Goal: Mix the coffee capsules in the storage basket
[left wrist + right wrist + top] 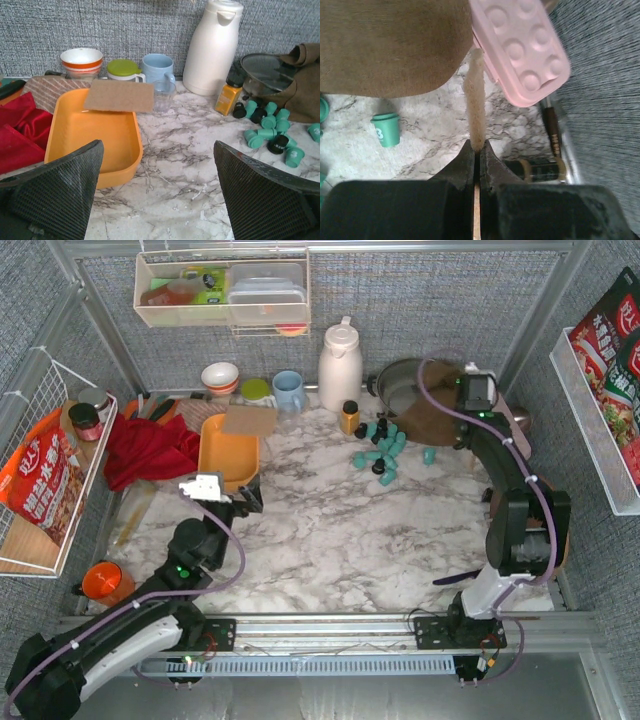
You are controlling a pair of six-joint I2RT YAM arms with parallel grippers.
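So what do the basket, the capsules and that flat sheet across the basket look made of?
Basket: looks like moulded plastic, smooth orange with a soft sheen on its walls.
Capsules: probably plastic too, evenly coloured teal or black with a fairly matte surface.
Sheet: likely cardboard, dull brown, flat, lying stiff over the far rim.

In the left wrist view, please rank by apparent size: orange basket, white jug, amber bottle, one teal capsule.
1. orange basket, though nearness enlarges it
2. white jug
3. amber bottle
4. teal capsule
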